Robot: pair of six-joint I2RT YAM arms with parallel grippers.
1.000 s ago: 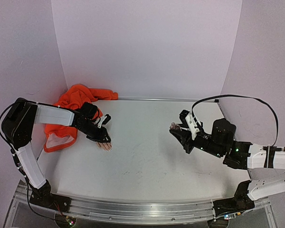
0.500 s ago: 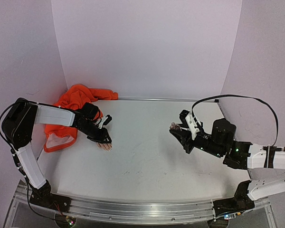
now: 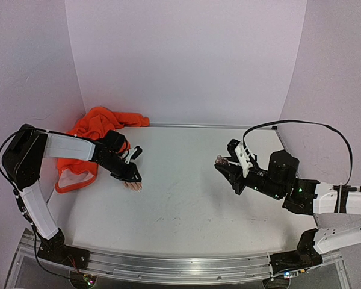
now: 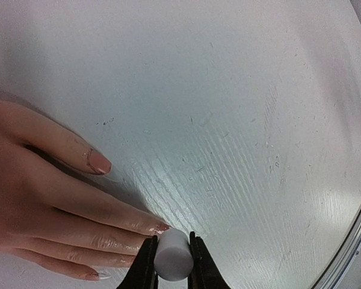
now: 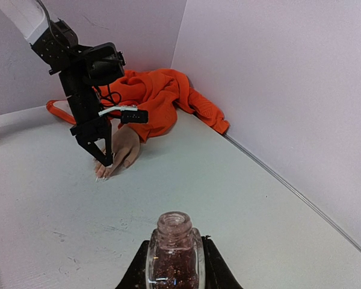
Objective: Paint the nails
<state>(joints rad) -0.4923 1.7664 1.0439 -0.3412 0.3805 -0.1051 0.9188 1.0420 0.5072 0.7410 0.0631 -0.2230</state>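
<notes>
Nails (image 4: 98, 162): tiny ones on the fingertips of the mannequin hand (image 4: 30, 198), which lies flat on the table (image 3: 192, 205) with its fingers spread. In the left wrist view they sit just left of the jaws. The closest fingertip is pretty much right up against them, and that nail looks reddish and shiny.
Left gripper (image 4: 172, 265): jaws nearly closed, pinching a white cap (image 4: 171, 259) between them and pointing down over the fingertips. Whatever hangs under the cap is hidden, so I can't tell if anything actually touches a nail.
Right gripper (image 5: 173, 269): well apart from the mannequin hand, over on the other side of the table. Jaws are clamped round a small glass bottle (image 5: 173, 247).
Bottle: stands upright between the right jaws, neck open, with reddish glittery stuff inside.
Orange sleeve (image 3: 95, 127): bunched up behind the left jaws, over by the back corner, and it runs up to the wrist end of the mannequin hand.
</notes>
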